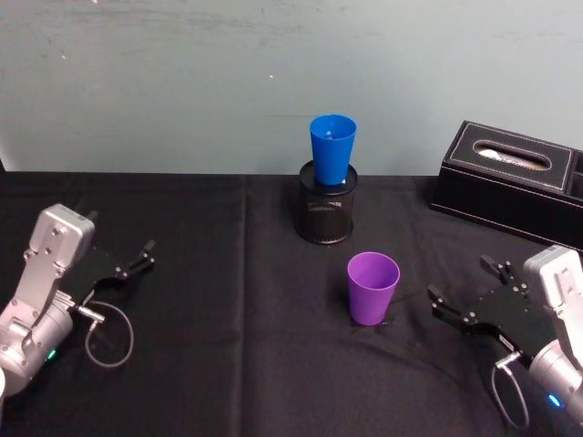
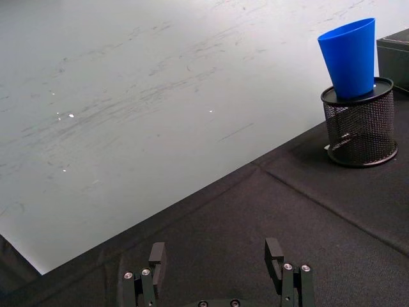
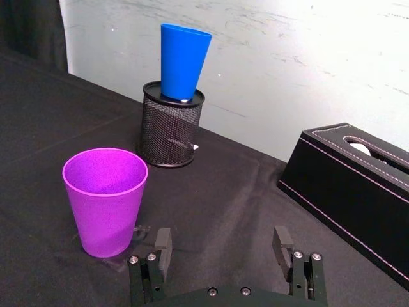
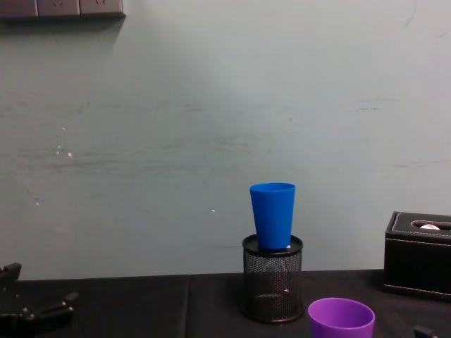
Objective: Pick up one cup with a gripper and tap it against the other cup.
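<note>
This is looking like an office-style test bench: a black cloth (image 1: 228, 364) is draping the table, running back to a scuffed pale wall (image 1: 182, 82). Beyond the right gripper (image 1: 461, 280), toward that wall, a stitched black tissue box (image 1: 510, 182) is sitting; off to the gripper's left, a black wire-mesh pen holder (image 1: 326, 218) is standing. Grey wall plates (image 4: 63, 7) are showing high up.

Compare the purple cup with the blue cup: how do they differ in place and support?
The purple cup stands on the black cloth; the blue cup sits on top of the mesh holder, so higher. The purple cup is nearer the robot, beside the right gripper; the blue cup is farther back. Both are upright and tapered.
</note>
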Robot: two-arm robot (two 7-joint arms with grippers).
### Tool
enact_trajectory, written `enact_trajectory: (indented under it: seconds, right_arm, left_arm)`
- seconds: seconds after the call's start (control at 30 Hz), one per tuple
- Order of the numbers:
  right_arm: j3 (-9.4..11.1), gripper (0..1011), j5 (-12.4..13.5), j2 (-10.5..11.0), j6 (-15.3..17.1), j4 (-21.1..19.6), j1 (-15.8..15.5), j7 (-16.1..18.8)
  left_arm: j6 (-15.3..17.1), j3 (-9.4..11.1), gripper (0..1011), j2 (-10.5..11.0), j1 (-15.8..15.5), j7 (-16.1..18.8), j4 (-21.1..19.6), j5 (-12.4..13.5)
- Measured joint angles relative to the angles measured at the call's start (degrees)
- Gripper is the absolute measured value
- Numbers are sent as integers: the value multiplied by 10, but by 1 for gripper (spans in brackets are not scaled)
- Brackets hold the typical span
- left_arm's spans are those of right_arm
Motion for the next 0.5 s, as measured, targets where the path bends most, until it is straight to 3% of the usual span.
enact_trajectory:
  seconds: [0.5]
  right_arm:
    - [23, 1003, -1, -11, -11, -10, -30, 19]
  left_arm:
    - [0, 0, 1011, 0, 0, 0, 0, 0]
